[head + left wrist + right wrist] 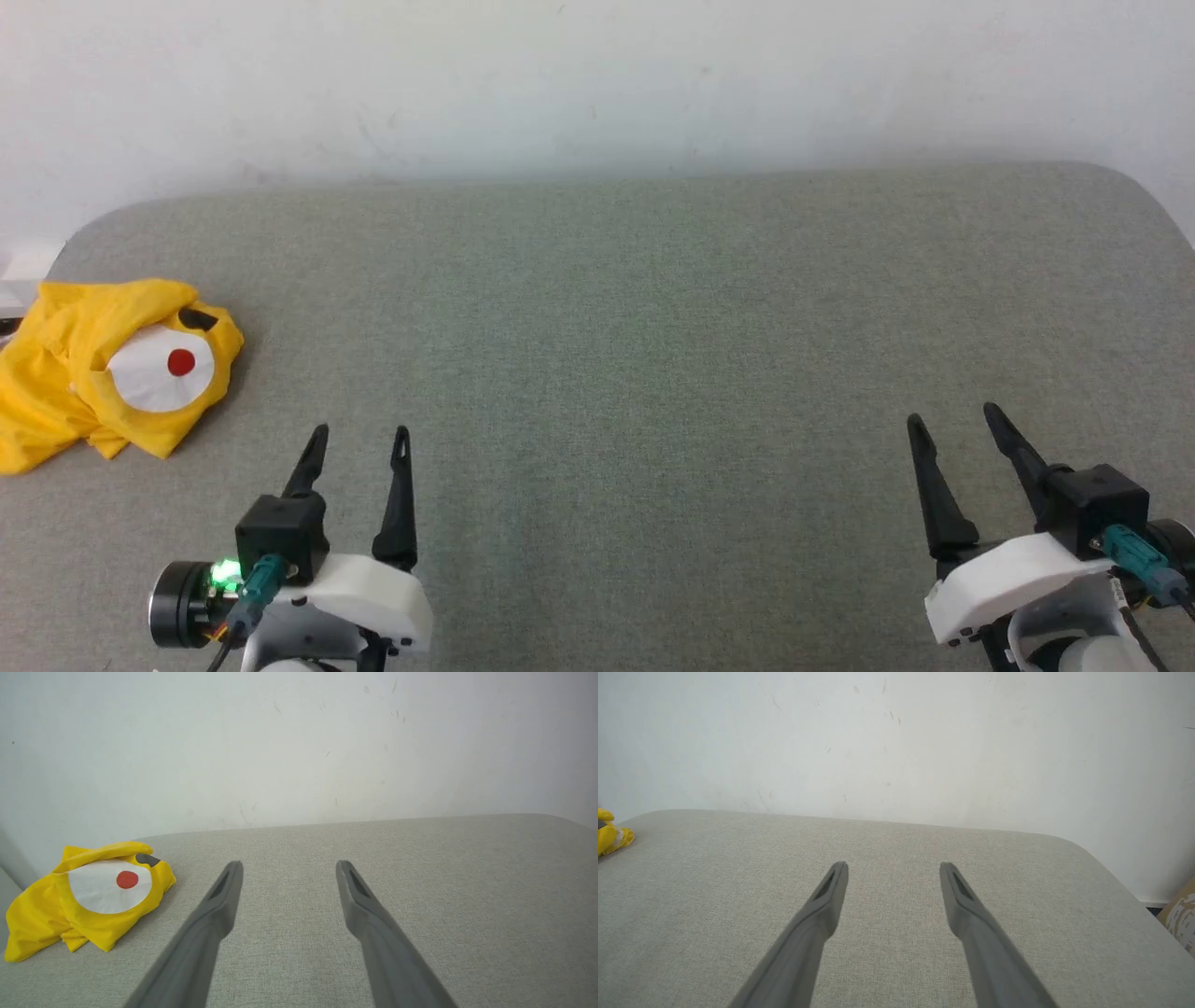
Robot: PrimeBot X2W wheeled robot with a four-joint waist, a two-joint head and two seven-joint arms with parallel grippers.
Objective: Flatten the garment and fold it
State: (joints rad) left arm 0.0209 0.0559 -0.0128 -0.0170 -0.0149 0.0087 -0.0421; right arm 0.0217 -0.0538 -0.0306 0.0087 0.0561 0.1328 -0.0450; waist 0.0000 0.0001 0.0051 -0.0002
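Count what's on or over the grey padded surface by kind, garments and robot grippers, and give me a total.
Garments: 1, the yellow garment, crumpled in a heap at the far left.
Grippers: 2, the left gripper and the right gripper, both open and holding nothing.
Total: 3

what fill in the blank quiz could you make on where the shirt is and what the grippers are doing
1. The garment lies crumpled on the robot's ____ side of the grey surface.
2. The dot on its white patch is coloured ____.
3. The left gripper and the right gripper both hold nothing, with their fingers ____.

Missing words: left; red; open
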